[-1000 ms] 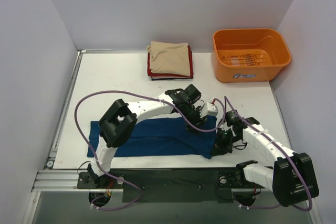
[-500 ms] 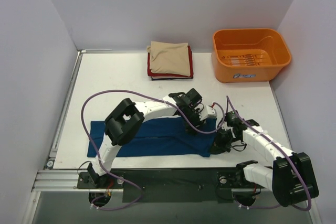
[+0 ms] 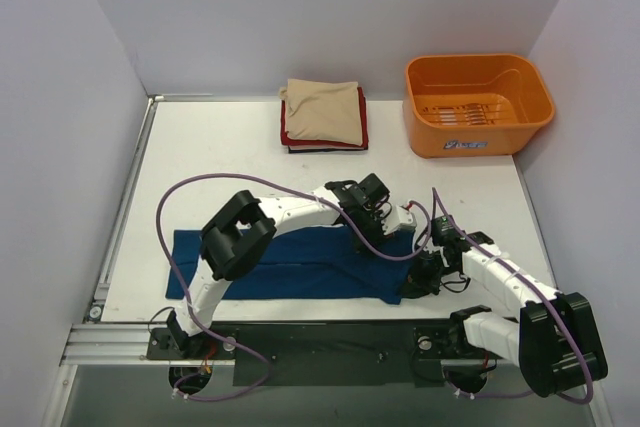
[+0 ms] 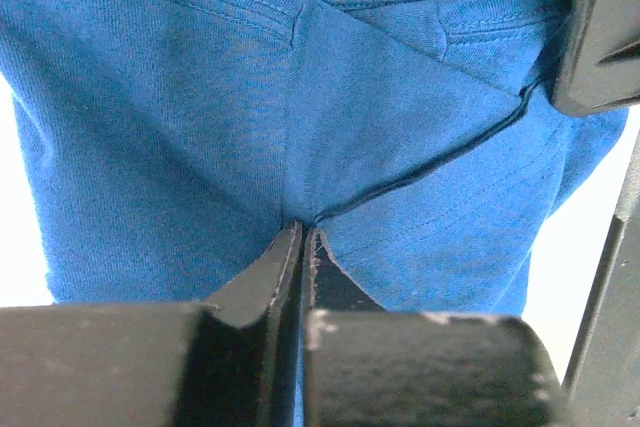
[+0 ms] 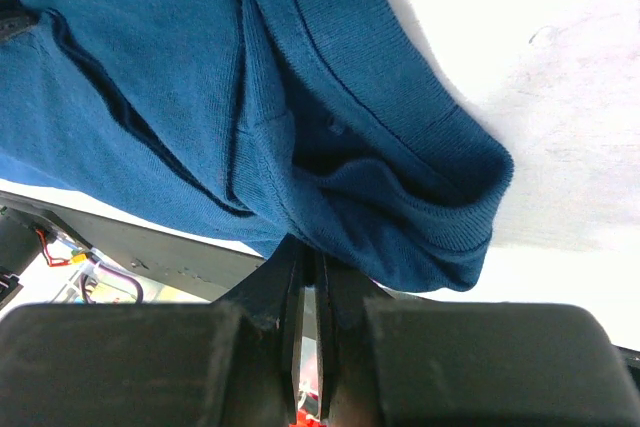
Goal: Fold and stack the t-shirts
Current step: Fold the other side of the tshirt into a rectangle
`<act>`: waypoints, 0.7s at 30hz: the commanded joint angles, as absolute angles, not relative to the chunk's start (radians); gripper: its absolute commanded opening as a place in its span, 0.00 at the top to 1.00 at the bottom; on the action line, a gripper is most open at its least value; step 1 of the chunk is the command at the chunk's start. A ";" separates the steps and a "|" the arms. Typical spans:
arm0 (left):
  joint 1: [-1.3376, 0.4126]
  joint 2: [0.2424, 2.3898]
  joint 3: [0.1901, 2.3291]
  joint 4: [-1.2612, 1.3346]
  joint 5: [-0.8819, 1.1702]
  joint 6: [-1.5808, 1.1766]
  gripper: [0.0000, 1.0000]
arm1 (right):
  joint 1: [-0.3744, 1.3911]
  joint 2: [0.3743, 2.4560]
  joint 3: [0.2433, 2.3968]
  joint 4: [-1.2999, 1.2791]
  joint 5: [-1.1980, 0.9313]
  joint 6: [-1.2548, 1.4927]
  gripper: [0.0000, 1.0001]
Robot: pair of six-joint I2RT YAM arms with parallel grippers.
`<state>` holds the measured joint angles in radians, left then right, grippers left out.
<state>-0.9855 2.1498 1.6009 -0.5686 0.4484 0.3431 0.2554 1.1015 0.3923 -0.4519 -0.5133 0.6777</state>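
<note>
Change at the left end effector [image 4: 303,227]: apart a moment ago, now pressed together on a raised crease of the dark blue t-shirt [image 3: 290,262], with the arm slightly lower than before. Grasp judged made; cloth not yet lifted, fold not yet begun.

No change at the right end effector [image 5: 308,247]: clamped as before on the hemmed near-right corner of the same shirt, just beside the left one.

Position of the work: spread as a long band along the near part of the counter [image 3: 220,157], left end lying free, right end pinched at two points. Meets both sets of jaws at their tips and fans away from them.

Farther back, the folded stack [image 3: 322,115], beige over red and dark, well apart from both. At far right, the orange tub [image 3: 478,107], untouched.
</note>
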 commanded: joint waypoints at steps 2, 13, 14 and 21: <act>-0.986 2.072 1.618 -0.601 0.452 0.305 1.00 | 0.250 1.083 0.408 -0.483 -0.520 0.681 1.00; -0.919 1.983 1.609 -0.620 0.508 0.253 1.00 | 0.245 1.051 0.437 -0.515 -0.523 0.660 1.00; -0.916 1.980 1.606 -0.624 0.509 0.253 1.00 | 0.245 1.048 0.443 -0.520 -0.523 0.655 1.00; -0.926 2.016 1.592 -0.620 0.541 0.271 1.00 | 0.245 1.057 0.497 -0.561 -0.520 0.624 1.00</act>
